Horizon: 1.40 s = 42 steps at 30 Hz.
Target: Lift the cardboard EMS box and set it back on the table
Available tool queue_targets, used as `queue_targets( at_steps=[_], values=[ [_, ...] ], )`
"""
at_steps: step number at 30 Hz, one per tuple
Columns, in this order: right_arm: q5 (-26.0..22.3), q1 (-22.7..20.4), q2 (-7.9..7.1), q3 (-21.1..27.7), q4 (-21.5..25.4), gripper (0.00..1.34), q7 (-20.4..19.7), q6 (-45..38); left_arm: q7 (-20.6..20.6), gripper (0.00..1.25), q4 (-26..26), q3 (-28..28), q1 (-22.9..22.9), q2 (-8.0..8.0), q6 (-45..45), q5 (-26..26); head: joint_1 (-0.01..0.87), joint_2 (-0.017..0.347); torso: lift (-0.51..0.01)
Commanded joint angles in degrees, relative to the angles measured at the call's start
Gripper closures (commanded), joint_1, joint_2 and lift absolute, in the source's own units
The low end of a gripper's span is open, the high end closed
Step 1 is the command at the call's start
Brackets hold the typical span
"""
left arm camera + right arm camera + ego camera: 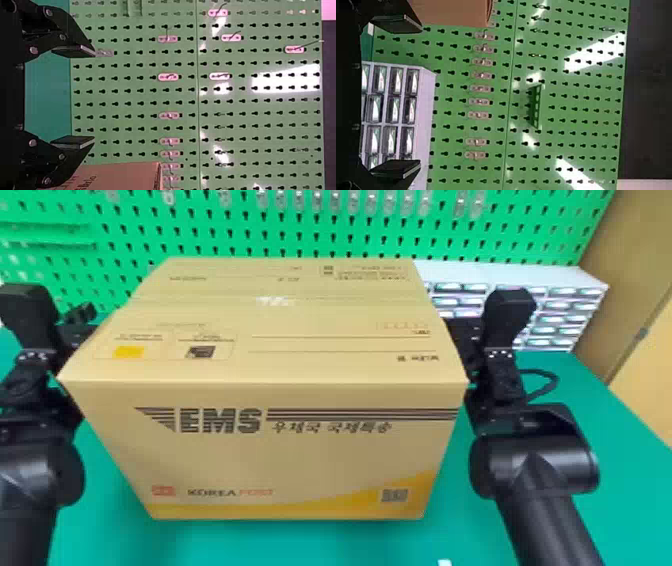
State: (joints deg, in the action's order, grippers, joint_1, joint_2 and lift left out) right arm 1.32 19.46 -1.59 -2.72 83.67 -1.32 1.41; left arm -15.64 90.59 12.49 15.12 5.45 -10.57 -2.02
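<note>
From my station, the green surface point(600, 450) spreads along the bottom of the frame. The EMS box point(280, 460) is upright at centre, its printed front facing me, its long axis running left to right; I can't tell whether its base touches down. My left gripper point(47, 312) and right gripper point(502, 322) flank it, fingers released and spread on both. Beyond, a white drawer cabinet point(530, 277) stands upper right, then the green pegboard point(300, 222) spans the top, tan wall point(635, 265) at far right.
</note>
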Motion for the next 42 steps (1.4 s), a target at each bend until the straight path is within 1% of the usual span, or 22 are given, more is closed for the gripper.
queue_targets(
  at_steps=[1,14,19,26,35,42],
  values=[
    [0.00,0.06,0.01,0.09,0.00,0.11,0.00,0.00,0.00,0.48,-0.06,0.08,0.00,0.00,0.03,0.00,0.678,-0.015,-0.093],
    [0.53,-1.35,0.27,0.17,-0.09,0.11,0.00,-0.18,0.00,0.48,-0.15,-0.10,-1.23,0.00,0.20,0.17,0.678,-0.015,-0.093],
    [0.53,-2.41,0.53,0.44,-0.97,0.11,0.00,-0.18,0.09,0.48,-1.12,-0.62,-1.93,0.00,0.99,-0.09,0.678,-0.015,-0.093],
    [0.62,-3.81,0.53,0.53,-2.38,0.11,0.00,-0.18,0.09,0.48,-2.87,-0.89,-2.90,0.00,2.22,-0.53,0.678,-0.015,-0.093],
    [0.88,-5.04,0.18,0.44,-4.13,0.11,0.00,-0.09,0.09,0.48,-4.63,-1.33,-4.22,0.00,3.37,-1.50,0.678,-0.015,-0.093],
    [0.79,-6.01,0.09,0.88,-5.54,0.11,0.00,0.00,0.09,0.48,-7.18,-1.33,-5.10,0.00,5.48,-2.47,0.678,-0.015,-0.093]
  ],
)
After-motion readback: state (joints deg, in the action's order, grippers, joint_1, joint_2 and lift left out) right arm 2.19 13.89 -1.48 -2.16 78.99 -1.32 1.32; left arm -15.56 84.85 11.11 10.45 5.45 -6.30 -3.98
